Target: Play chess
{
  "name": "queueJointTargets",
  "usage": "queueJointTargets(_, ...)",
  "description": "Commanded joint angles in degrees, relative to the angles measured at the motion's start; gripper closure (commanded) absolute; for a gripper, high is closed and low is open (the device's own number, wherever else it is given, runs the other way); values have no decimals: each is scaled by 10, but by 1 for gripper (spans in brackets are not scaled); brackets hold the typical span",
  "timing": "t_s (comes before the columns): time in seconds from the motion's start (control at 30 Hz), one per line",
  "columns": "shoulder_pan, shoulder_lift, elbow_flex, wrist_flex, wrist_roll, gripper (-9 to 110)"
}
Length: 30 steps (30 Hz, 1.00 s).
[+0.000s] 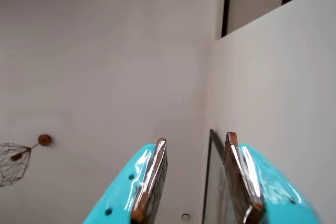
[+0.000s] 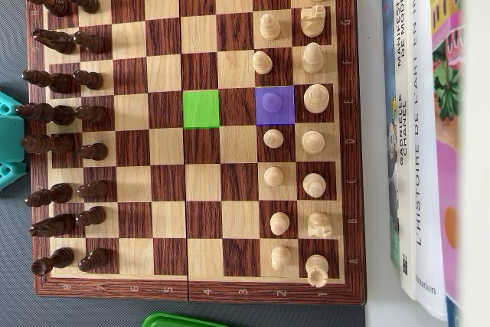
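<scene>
In the wrist view the turquoise gripper [image 1: 197, 182] points up at a pale wall and ceiling, and its two fingers [image 1: 149, 182] stand apart with a moderate gap. Nothing sits between them and they touch nothing; behind the gap are only the wall corner and the dark frame of a panel [image 1: 210, 182]. At the far left of that view hangs a wire lamp [image 1: 13, 162] with a small round wooden mount.

In the overhead view a bit of the turquoise arm [image 2: 8, 139] shows at the left edge, beside the wooden chessboard [image 2: 191, 287] that lies on the grey tabletop [image 2: 14, 296]. Going left to right across the board: the dark pieces [image 2: 47, 115] fill the two leftmost columns, many seen leaning outward from this camera. The middle columns are bare squares, except for one square near the centre covered in bright green [image 2: 201, 109]. Two squares to the right of it, in the same row, is a purple-tinted square [image 2: 275, 105] with a pawn standing on it. The other light pawns [image 2: 273, 138] line up above and below that square in the same column, and the light back-rank pieces [image 2: 315, 98] stand in the next column to the right.

A green object [image 2: 180, 320] pokes in at the bottom edge; what it is cannot be told. Books [image 2: 425, 128] lie to the right of the board.
</scene>
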Motion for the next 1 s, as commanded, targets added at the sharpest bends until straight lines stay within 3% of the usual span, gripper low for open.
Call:
queueJointTargets(0.0,-4,-25,9,1,-2,85)
queueJointTargets(0.17,-24,-106,-46,3,-9,85)
queueJointTargets(0.4,-29,-213,-187,96,-113,85)
queueJointTargets(0.97,-29,-396,-403,320,-115,85)
